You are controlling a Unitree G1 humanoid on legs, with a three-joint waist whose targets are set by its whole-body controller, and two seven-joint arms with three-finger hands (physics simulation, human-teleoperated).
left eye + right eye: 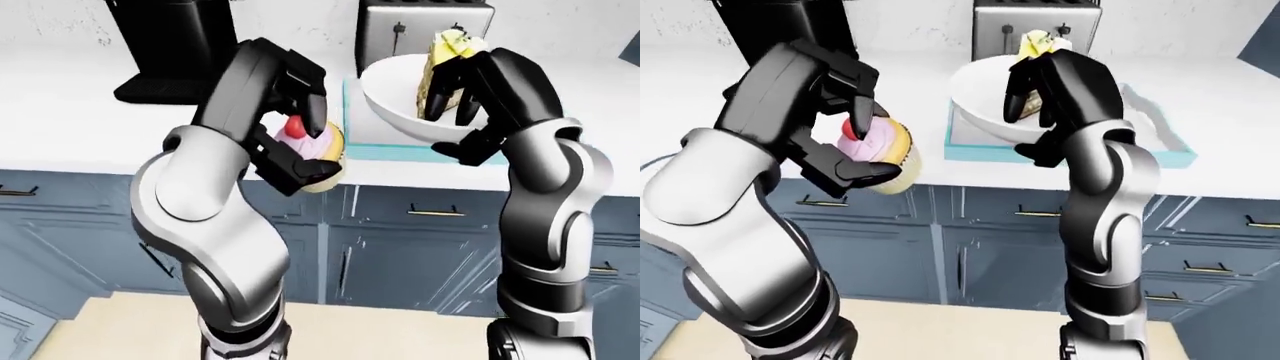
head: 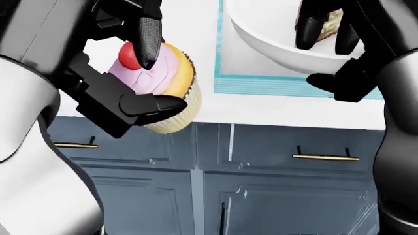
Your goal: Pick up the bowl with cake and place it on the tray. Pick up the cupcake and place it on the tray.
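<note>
A cupcake [image 2: 178, 78] with pink frosting and a red cherry [image 2: 128, 55] is held in the air by my left hand [image 2: 154, 79], which is shut on it just off the counter edge. My right hand [image 2: 320, 56] is shut on the rim of a white bowl [image 2: 274, 44], fingers [image 2: 309, 28] inside and thumb underneath. A yellow cake slice [image 1: 1036, 41] stands in the bowl. The bowl hangs over the left part of a teal tray [image 1: 1160, 147] on the white counter. The cupcake is left of the tray.
A steel toaster [image 1: 1035, 26] stands behind the tray and a black coffee machine [image 1: 175, 45] to the left on the counter [image 1: 70, 112]. Blue cabinet doors with gold handles [image 2: 325, 156] run below. Beige floor [image 1: 380, 330] shows at the bottom.
</note>
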